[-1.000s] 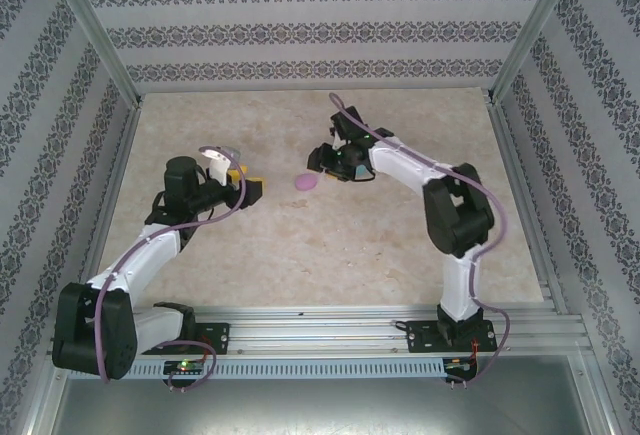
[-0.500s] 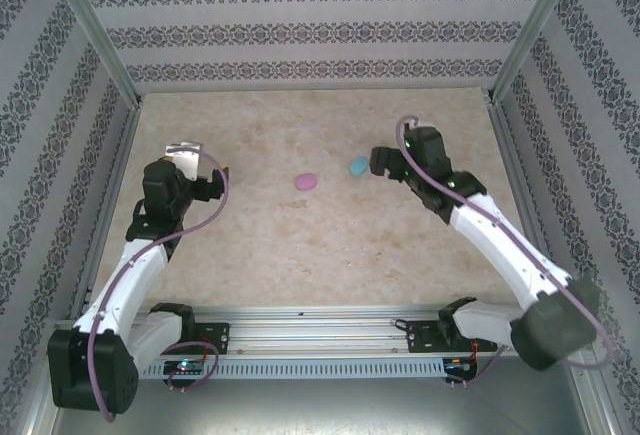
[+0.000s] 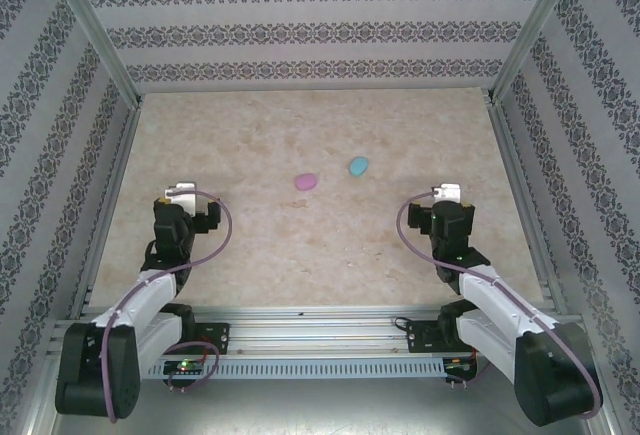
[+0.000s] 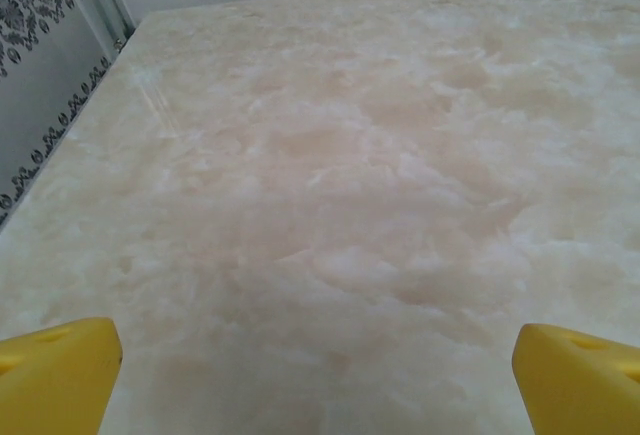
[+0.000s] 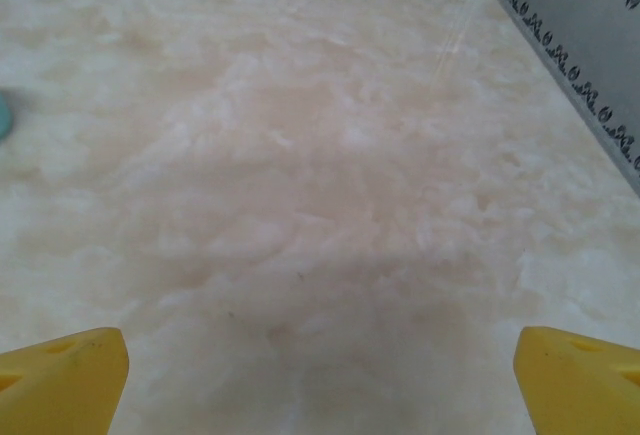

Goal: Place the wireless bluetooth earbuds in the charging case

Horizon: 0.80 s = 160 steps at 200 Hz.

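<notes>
Nearest to the camera, an aluminium rail [image 3: 330,320] with straight grooves carries the two arm bases. Just beyond it both arms are folded low over the table [image 3: 300,255], a flat surface with a beige and cream marble pattern and a soft shine.

The left gripper [image 4: 320,380] is over the left side of the table with its jaws wide apart. Its yellow fingers [image 4: 55,375] are blocky plastic and stand at the two lower corners of the left wrist view, with bare table between them. The right gripper [image 5: 320,380] is over the right side, also spread wide and holding nothing.

Further out, near the middle of the table, lie two small egg-shaped cases of smooth plastic. The pink case [image 3: 306,182] is on the left, and the light blue case [image 3: 358,165] is near it, a little farther and to the right. Both look closed, so it cannot be told whether the earbuds are inside. Both cases are well apart from the grippers.

At the far end stands a wall [image 3: 320,35] with grey ornamental bands.
</notes>
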Each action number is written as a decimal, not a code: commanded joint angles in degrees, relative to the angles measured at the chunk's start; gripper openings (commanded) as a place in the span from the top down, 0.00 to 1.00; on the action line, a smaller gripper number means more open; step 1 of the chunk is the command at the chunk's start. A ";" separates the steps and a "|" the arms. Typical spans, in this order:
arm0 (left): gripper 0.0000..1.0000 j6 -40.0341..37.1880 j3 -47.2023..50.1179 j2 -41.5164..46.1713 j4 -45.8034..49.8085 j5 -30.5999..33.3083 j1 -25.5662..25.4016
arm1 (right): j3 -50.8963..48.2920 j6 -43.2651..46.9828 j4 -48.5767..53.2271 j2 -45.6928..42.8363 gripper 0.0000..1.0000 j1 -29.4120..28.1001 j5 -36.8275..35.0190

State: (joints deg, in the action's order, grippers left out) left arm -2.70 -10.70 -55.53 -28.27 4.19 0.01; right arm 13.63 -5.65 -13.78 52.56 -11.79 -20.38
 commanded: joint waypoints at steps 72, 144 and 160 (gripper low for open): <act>0.00 2.75 -1.47 -21.56 -30.40 -5.71 0.52 | -3.55 -0.91 -34.63 13.29 0.02 13.81 17.98; 0.00 2.56 -5.79 -35.79 -37.37 -6.42 0.53 | 3.00 1.02 -48.03 35.08 0.02 13.25 19.40; 0.00 2.46 -10.98 -35.18 -26.26 -6.39 0.46 | 7.08 1.50 -39.42 33.72 0.02 12.15 16.62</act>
State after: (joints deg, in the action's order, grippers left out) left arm -0.60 -14.92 -92.23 -65.10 -0.97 0.12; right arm 16.08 -5.37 -55.05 86.28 1.72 -2.07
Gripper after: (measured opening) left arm 0.998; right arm 0.982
